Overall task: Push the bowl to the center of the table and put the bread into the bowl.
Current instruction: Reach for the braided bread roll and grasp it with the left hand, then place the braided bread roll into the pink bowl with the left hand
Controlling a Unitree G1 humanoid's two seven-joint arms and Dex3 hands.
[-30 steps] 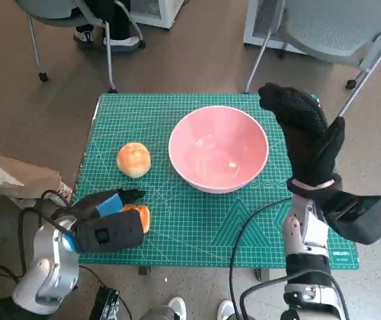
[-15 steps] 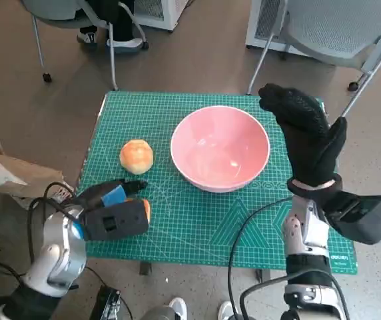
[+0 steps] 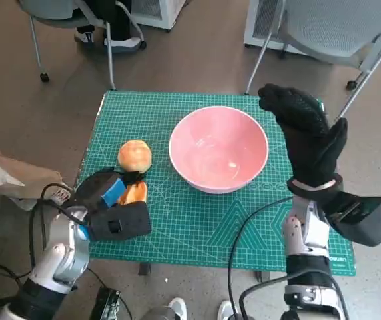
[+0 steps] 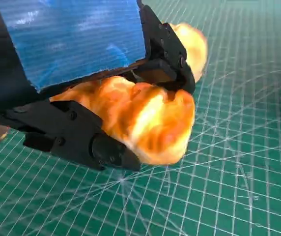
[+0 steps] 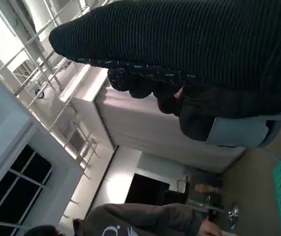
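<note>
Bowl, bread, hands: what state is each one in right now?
Pink bowl: upright, empty, on the green mat.
Held bread: gripped in the left hand.
Second bread: lying loose on the mat, left of the bowl.
Right hand: raised beside the bowl, holding nothing.

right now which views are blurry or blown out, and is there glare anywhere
Left wrist view: the bread in the left hand looks soft and overexposed. Right wrist view: bright window glare washes out one side, glove dark. Head view: sharp, with a small highlight inside the pink bowl.
</note>
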